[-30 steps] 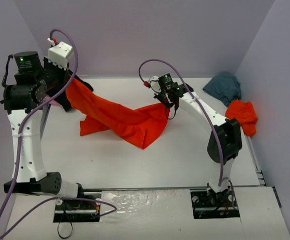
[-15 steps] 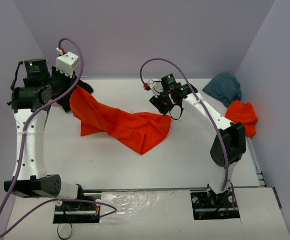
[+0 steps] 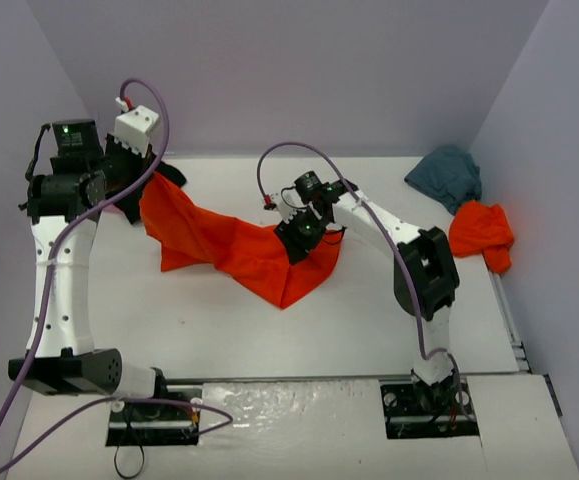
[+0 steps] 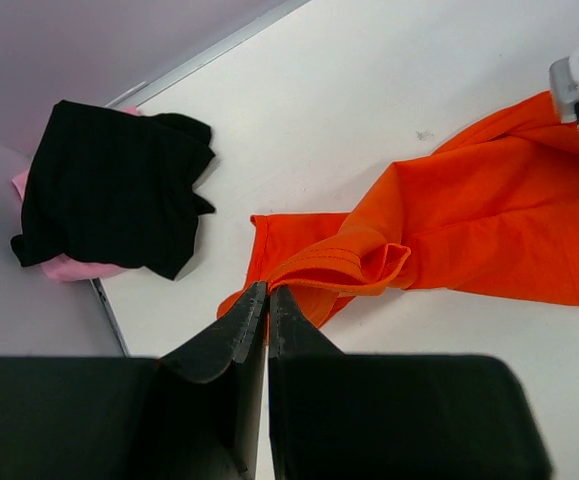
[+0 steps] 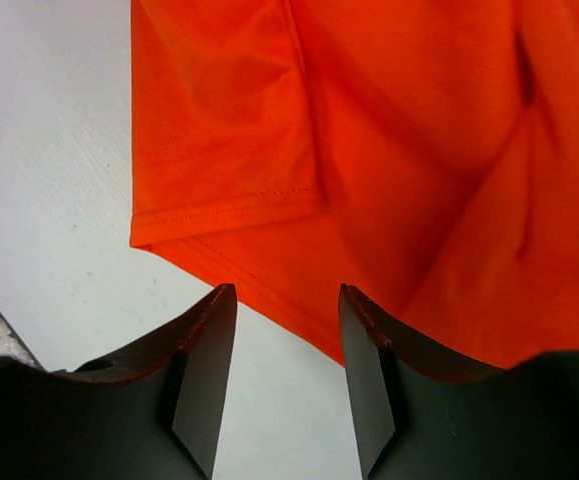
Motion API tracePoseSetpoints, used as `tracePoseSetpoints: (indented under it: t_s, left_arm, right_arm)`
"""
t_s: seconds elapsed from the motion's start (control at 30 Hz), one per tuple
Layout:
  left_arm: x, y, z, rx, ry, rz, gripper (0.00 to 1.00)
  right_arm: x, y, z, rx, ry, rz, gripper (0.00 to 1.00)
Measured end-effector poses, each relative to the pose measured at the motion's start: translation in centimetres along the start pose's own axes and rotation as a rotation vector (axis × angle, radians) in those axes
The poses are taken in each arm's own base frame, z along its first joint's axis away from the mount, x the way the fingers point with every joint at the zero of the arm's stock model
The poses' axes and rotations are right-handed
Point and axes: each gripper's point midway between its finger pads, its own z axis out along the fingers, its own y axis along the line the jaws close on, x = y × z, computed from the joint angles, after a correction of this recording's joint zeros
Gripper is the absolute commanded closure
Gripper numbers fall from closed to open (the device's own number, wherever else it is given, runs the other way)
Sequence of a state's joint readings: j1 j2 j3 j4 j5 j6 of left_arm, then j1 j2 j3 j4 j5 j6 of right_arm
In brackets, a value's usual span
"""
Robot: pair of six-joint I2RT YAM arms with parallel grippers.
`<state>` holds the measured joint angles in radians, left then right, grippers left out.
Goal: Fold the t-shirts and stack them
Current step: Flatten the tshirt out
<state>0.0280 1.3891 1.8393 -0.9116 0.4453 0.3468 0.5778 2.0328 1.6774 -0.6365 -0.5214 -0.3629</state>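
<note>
Shirt: the orange-red t-shirt (image 3: 244, 248) lies strung across the table (image 3: 219, 320), its long axis running from a raised left end to a crumpled right end.
Held end: the left gripper (image 4: 267, 300), its jaws pressed together, pinches the shirt's left end clear of the table.
Free end: the right gripper (image 5: 284, 300), jaws spread and empty, hangs just above the shirt's right hem (the nearer arm to that end).
Change: a second ago the right gripper held the shirt's right end; it has since let go and moved in over the cloth.
Bystander: a black t-shirt (image 4: 109, 190) lies beyond the shirt's left end.

A white table (image 3: 219, 330) boxed in by plain lavender walls (image 3: 299, 70) — evenly lit.
</note>
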Motion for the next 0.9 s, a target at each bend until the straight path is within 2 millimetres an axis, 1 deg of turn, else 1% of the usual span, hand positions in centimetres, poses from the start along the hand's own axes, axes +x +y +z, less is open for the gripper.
tracePoseSetpoints:
  t_s: [0.13,0.23,0.3,0.57,0.63,0.7,0.9]
  left_arm:
    - [0.0,0.0,0.1,-0.001,0.0,0.002,1.0]
    - [0.0,0.1,0.1,-0.002,0.0,0.002,1.0]
    - [0.0,0.1,0.1,-0.003,0.001,0.003,1.0]
    - [0.1,0.2,0.2,-0.003,0.005,0.012,1.0]
    - [0.1,0.2,0.2,-0.003,0.005,0.015,1.0]
    - [0.1,0.2,0.2,-0.003,0.005,0.017,1.0]
    - [0.1,0.2,0.3,-0.002,0.006,0.019,1.0]
  right_arm:
    - [1.8,0.6,2.9,-0.099,0.065,0.048,0.59]
    - [2.6,0.9,4.2,-0.148,0.097,0.074,0.59]
    - [2.6,1.0,4.7,-0.173,0.102,0.082,0.58]
    - [0.5,1.0,5.7,-0.206,0.089,0.068,0.57]
    - [0.4,1.2,5.7,-0.21,0.092,0.065,0.5]
    - [0.4,1.4,5.6,-0.21,0.096,0.063,0.47]
    - [0.9,1.0,5.6,-0.186,0.12,0.068,0.42]
